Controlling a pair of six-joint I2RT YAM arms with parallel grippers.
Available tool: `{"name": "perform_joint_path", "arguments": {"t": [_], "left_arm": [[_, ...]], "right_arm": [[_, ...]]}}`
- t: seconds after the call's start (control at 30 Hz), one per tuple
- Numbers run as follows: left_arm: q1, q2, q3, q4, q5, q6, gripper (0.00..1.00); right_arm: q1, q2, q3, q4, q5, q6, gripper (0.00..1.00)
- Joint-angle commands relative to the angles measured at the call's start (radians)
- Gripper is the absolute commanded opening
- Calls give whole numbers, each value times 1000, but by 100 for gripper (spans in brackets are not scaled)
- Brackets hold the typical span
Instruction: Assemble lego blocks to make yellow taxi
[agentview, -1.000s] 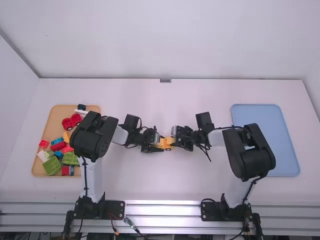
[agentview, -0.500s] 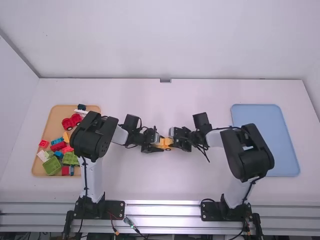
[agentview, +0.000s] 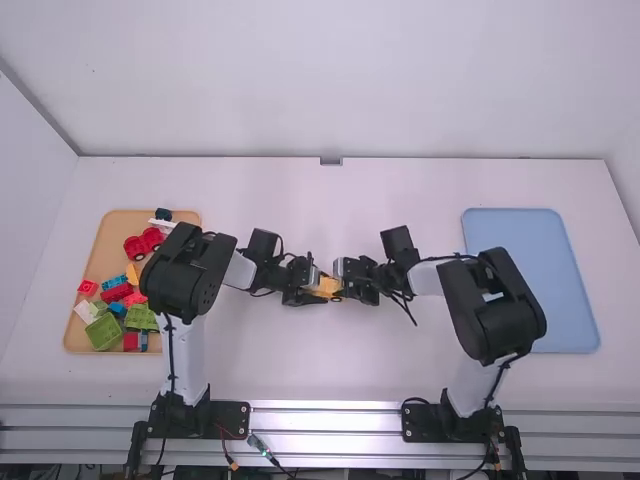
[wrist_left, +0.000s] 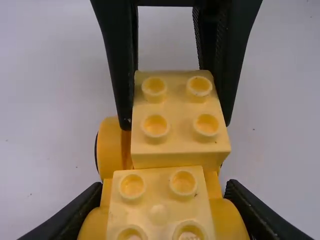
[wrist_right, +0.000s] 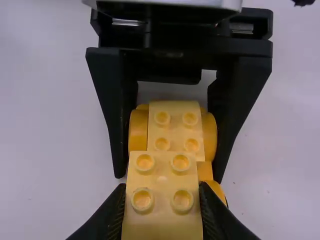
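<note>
Since the earlier frames, the right gripper has slid a little closer to the left gripper, over the middle of the table. Its jaws pinch the sides of a pale yellow brick, smooth plastic with two rows of round, hollow-topped studs. The left gripper's jaws are clamped across the rounded wheels of a deeper yellow taxi base, which carries another pale studded brick. In the left wrist view, the pinched brick lies just beside that one, over the base; whether it is seated I cannot tell. The black fingers are tapered, with ridged inner faces.
</note>
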Motion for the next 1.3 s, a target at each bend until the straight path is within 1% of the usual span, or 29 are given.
{"name": "perform_joint_path", "arguments": {"t": [0.0, 0.03, 0.17, 0.5, 0.7, 0.73, 0.77, 0.87, 0.97, 1.07, 1.27], "left_arm": [[-7, 24, 6, -5, 2, 12, 46], [-7, 24, 6, -8, 0, 12, 43], [-7, 24, 4, -15, 0, 19, 40], [-7, 24, 4, -10, -1, 19, 43], [-7, 24, 4, -8, 0, 19, 46], [-7, 24, 4, -8, 0, 19, 46], [-6, 24, 4, -8, 0, 18, 46], [-7, 24, 4, -8, 0, 19, 47], [-6, 24, 4, -8, 0, 19, 47], [-7, 24, 5, -7, 0, 18, 48], [-6, 24, 5, -8, 0, 18, 48]], "right_arm": [[1, -24, -4, -4, -5, -5, 22], [1, -24, -4, 0, -2, -3, 22], [1, -24, -4, 11, 1, 0, 22], [1, -23, -4, 14, 23, 42, 24], [1, -23, -4, 14, 21, 44, 33], [1, -23, -4, 14, 20, 44, 38], [1, -23, -4, 14, 21, 44, 39], [1, -23, -4, 14, 21, 44, 50], [1, -23, -4, 14, 21, 44, 55], [1, -23, -4, 15, 21, 44, 57], [1, -23, -4, 18, 21, 44, 56]]}}
